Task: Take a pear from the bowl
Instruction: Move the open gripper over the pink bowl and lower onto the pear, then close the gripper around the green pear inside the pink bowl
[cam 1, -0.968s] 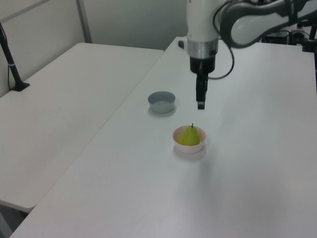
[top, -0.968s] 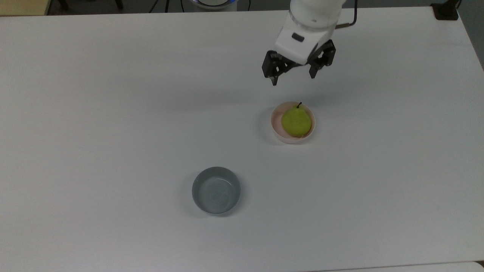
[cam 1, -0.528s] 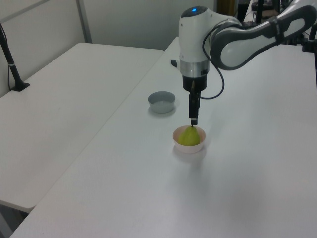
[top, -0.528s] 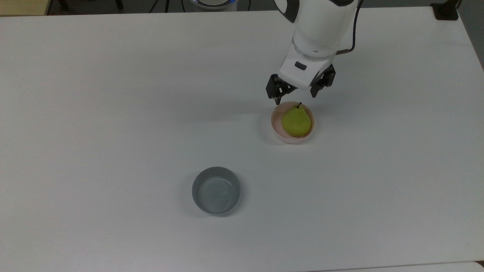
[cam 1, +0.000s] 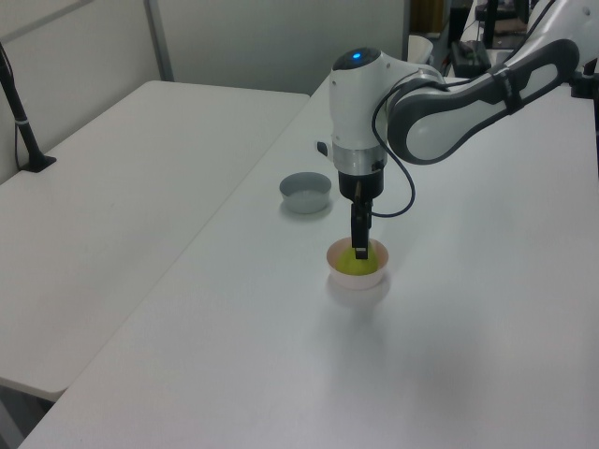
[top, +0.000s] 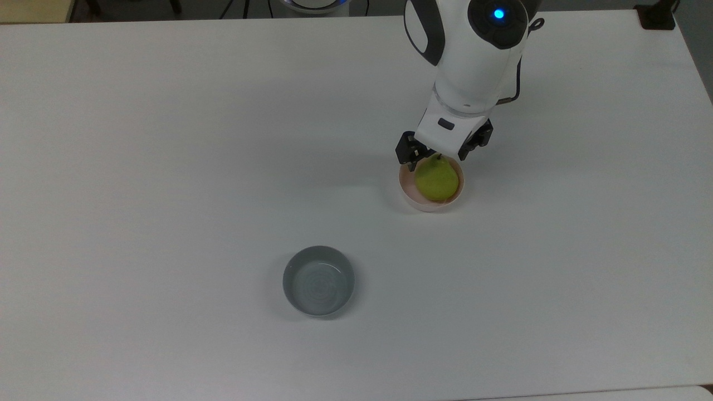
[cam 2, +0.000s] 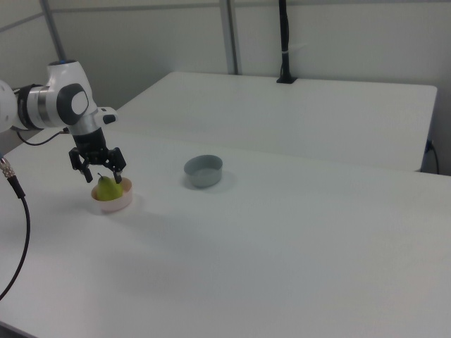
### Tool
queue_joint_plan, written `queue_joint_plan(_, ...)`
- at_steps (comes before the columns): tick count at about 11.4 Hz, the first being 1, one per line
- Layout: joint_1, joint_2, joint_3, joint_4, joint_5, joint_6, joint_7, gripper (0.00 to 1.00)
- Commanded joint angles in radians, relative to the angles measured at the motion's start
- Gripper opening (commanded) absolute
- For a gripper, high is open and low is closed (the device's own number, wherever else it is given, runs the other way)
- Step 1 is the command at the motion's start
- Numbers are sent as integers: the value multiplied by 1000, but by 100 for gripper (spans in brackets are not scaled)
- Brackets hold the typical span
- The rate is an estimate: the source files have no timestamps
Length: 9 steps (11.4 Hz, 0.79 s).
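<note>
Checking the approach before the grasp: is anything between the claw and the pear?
Nothing visible. The open claw straddles the top of the pear in the pink bowl; the grey bowl sits well apart.

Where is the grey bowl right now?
In the top view, the small round grey bowl sits on the white table, below and to the top view's left of the pale pink bowl with the yellow-green pear.

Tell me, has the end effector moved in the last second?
Yes. In the top view the end effector has come down toward the pink bowl, and its open fingers now straddle the pear.
</note>
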Motion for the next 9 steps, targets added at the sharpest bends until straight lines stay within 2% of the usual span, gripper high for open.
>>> queue_joint_plan(1, 12, 25, -7, -2, -36, 34, 22, 99)
queue_joint_plan(6, 12, 46, -7, -8, -42, 64, 22, 89)
queue_joint_plan(9, 16, 49, -7, -8, -42, 77, 22, 89)
